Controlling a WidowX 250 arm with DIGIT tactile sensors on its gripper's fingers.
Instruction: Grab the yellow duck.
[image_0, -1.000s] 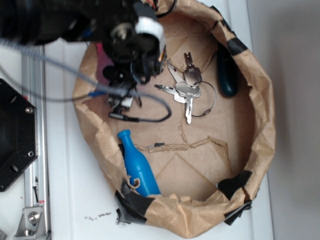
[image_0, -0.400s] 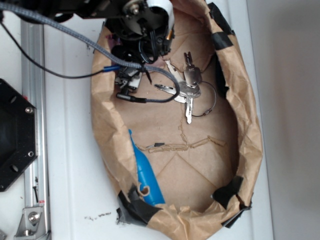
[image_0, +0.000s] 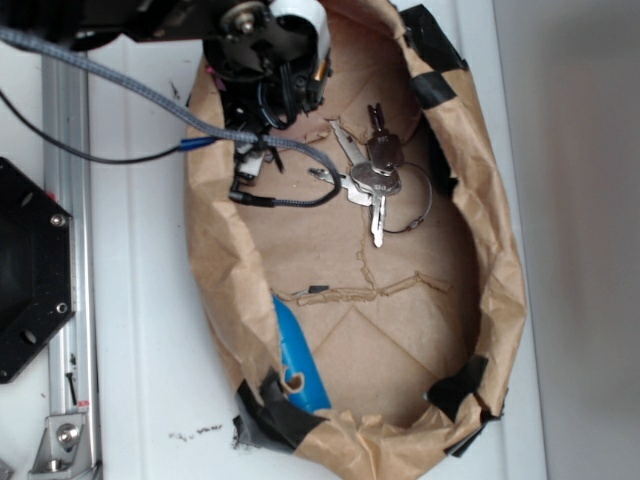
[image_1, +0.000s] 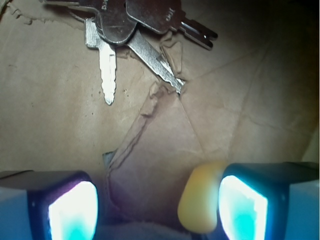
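On the brown paper floor (image_1: 60, 115) of the taped paper basket (image_0: 500, 270), near its top-left rim, the gripper (image_1: 155, 205) stands released, the yellow duck (image_1: 200, 202) hugging its right pad, so it should recentre before pinching.

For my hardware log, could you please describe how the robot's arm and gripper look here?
The arm is black with a white cap. A grey braided cable and thin black wires trail from it. In the wrist view, the gripper has dark fingers with pale, glowing cyan pads.
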